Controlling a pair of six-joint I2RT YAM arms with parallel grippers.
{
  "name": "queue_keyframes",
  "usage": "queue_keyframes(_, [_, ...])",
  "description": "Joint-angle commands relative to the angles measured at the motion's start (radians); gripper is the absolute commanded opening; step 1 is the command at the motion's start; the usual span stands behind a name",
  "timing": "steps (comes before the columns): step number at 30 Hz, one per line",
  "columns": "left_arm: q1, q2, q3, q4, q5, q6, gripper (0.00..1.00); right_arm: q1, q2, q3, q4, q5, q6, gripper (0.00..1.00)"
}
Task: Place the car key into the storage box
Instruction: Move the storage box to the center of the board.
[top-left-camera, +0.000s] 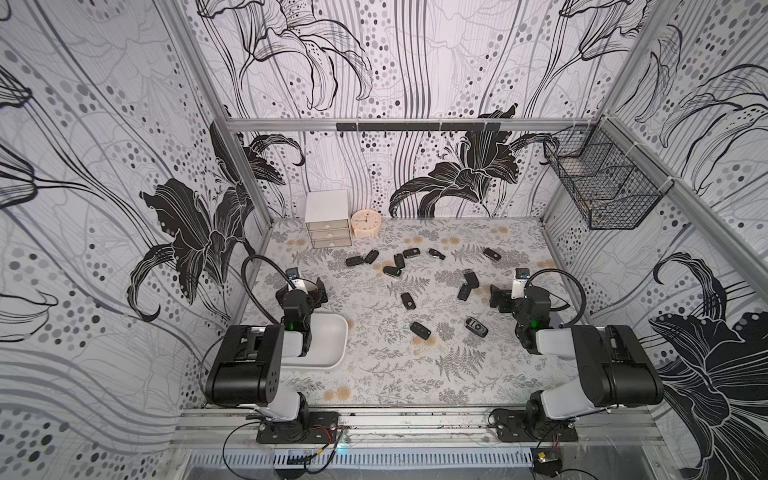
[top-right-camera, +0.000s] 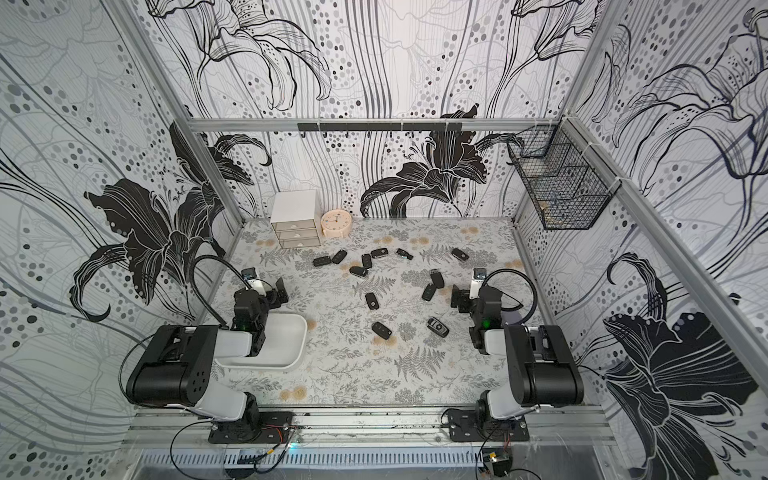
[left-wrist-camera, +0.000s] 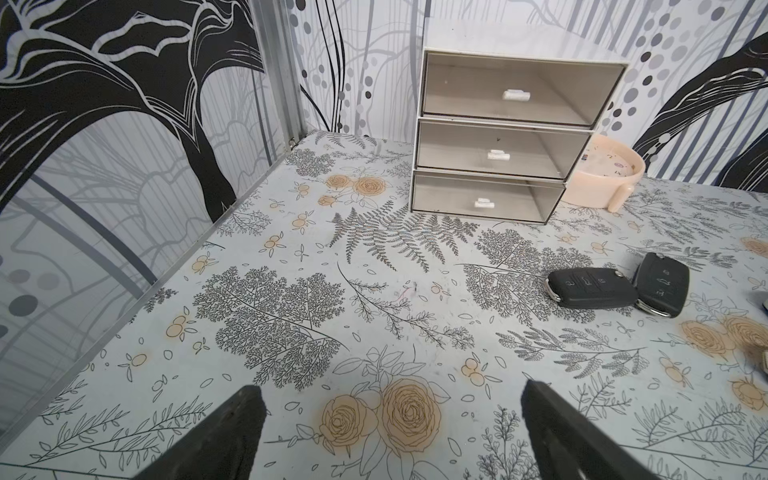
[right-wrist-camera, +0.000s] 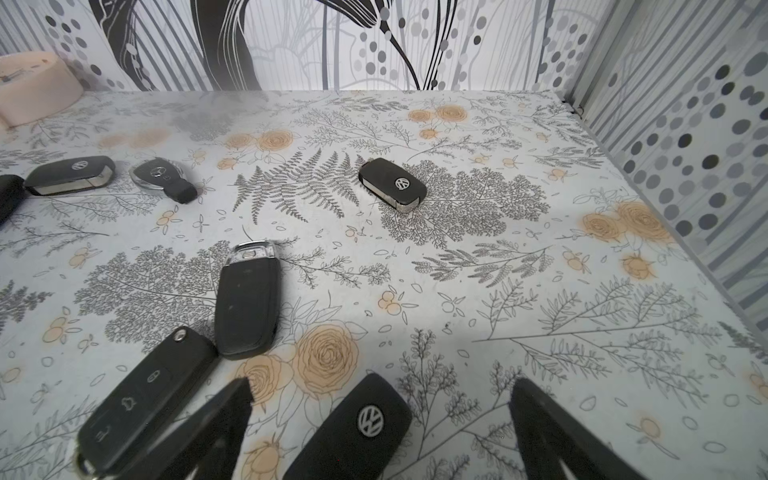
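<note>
Both grippers hover low over the floral table, jaws spread wide and empty. Your right gripper (right-wrist-camera: 382, 388) frames a black Volkswagen car key (right-wrist-camera: 357, 428), which lies flat and badge up between its fingers, likely lined up for a straight pinch. The shallow white storage box (top-left-camera: 332, 332) sits closer to your base than your left gripper (left-wrist-camera: 390, 392), partly under that arm, its visible part bare.
</note>
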Motion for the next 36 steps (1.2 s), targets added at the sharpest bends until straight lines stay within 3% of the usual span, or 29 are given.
queue_keyframes(1, [0.009, 0.003, 0.016, 0.046, 0.010, 0.013, 0.99, 0.005, -0.007, 0.021, -0.009, -0.003, -0.008, 1.00])
queue_keyframes(27, [0.016, -0.002, 0.021, 0.042, 0.022, 0.016, 0.99, 0.004, -0.007, 0.019, -0.007, -0.004, -0.008, 1.00])
queue_keyframes(31, [0.015, -0.113, 0.101, -0.203, -0.018, 0.006, 1.00, 0.004, -0.104, 0.047, -0.139, 0.042, 0.012, 1.00])
queue_keyframes(36, [0.016, -0.281, 0.211, -0.514, -0.134, -0.110, 1.00, 0.004, -0.304, 0.099, -0.395, 0.095, 0.101, 1.00])
